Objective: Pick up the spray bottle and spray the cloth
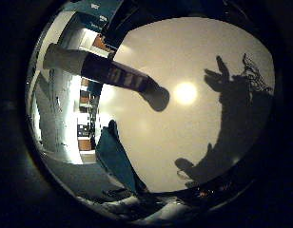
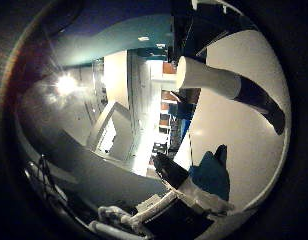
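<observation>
White tabletop (image 1: 194, 57) carries the upright spray bottle (image 1: 96, 69) and teal cloth (image 1: 115, 159); robot hand (image 2: 194, 195), grip unclear, must next reach the bottle.

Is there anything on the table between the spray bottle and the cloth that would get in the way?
Nothing visible does. The spray bottle stands upright on the white table, and the teal cloth lies on the same surface off to one side. The stretch of tabletop between them shows only bare surface and shadow.
</observation>
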`<action>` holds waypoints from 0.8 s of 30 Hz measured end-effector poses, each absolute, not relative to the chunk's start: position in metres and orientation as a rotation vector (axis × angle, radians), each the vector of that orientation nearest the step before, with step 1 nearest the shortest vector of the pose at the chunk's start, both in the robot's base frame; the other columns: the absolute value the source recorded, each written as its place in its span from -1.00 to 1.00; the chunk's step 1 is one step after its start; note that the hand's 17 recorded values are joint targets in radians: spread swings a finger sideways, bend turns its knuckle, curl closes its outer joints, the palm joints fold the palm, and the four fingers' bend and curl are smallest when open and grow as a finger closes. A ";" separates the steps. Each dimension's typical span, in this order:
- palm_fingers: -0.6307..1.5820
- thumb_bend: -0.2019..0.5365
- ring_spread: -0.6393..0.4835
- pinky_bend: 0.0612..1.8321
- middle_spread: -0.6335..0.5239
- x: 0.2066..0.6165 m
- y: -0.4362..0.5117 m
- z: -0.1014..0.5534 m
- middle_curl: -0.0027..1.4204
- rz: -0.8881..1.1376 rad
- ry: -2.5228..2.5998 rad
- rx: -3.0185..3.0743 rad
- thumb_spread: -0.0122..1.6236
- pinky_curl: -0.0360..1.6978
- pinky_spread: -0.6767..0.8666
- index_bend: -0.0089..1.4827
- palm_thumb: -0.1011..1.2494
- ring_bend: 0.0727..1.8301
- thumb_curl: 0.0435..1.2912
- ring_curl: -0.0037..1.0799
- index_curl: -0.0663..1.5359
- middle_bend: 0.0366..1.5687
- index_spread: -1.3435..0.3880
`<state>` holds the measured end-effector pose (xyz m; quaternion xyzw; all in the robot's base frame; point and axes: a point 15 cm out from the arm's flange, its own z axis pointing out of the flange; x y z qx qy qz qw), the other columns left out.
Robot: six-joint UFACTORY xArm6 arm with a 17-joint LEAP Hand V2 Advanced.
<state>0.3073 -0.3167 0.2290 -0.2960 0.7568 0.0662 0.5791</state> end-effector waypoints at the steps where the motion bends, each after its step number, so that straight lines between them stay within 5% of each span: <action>1: -0.38 -0.52 0.63 -0.68 0.51 0.312 -0.315 0.228 -0.51 0.156 1.768 -0.696 0.24 -0.60 0.34 -0.79 -0.02 -0.74 -0.57 -0.52 -0.59 -0.72 0.46; 24: -0.22 -0.51 0.45 -0.67 0.27 0.407 -0.312 0.195 -0.45 0.155 1.771 -0.754 0.21 -0.60 0.26 -0.79 0.06 -0.57 -0.56 -0.44 -0.60 -0.60 0.45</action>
